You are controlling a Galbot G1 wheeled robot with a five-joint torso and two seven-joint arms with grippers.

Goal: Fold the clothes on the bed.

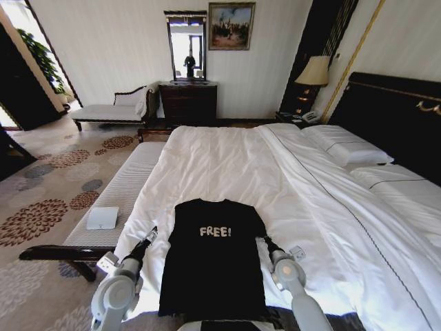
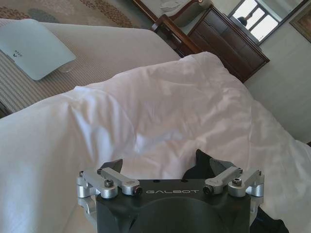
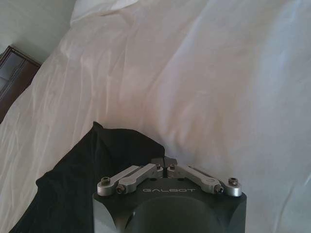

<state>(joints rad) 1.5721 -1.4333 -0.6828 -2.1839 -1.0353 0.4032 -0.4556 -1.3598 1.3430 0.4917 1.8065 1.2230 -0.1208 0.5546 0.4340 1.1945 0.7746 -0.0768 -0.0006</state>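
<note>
The black T-shirt (image 1: pixel 213 258) lies flat on the white bed (image 1: pixel 227 162), low in the middle of the head view, chest up with the pale "FREE!" lettering readable and its hem running down close to the bottom edge of the frame. Only the left sleeve looks tucked in; the right one sticks out from the long dark rectangle. I'd say the folding is barely under way: the left side may be turned in, but the length is not yet doubled over.

The left gripper (image 1: pixel 150 236) sits at the shirt's left edge, lower left of centre, and the right gripper (image 1: pixel 266 241) at its right edge, just beside the sleeve corner. In the left wrist view the left gripper (image 2: pixel 160 167) has its fingers spread wide, with bare duvet between them and a bit of black cloth near one tip. In the right wrist view the right gripper (image 3: pixel 164 161) has its fingertips drawn together to a point right at the corner of the dark fabric; whether cloth is pinched between them I cannot tell.

The shirt's bottom hem is just inside the frame. A grey-striped bench (image 1: pixel 120 189) with a white pad (image 1: pixel 103 218) on it stands along the left of the bed
</note>
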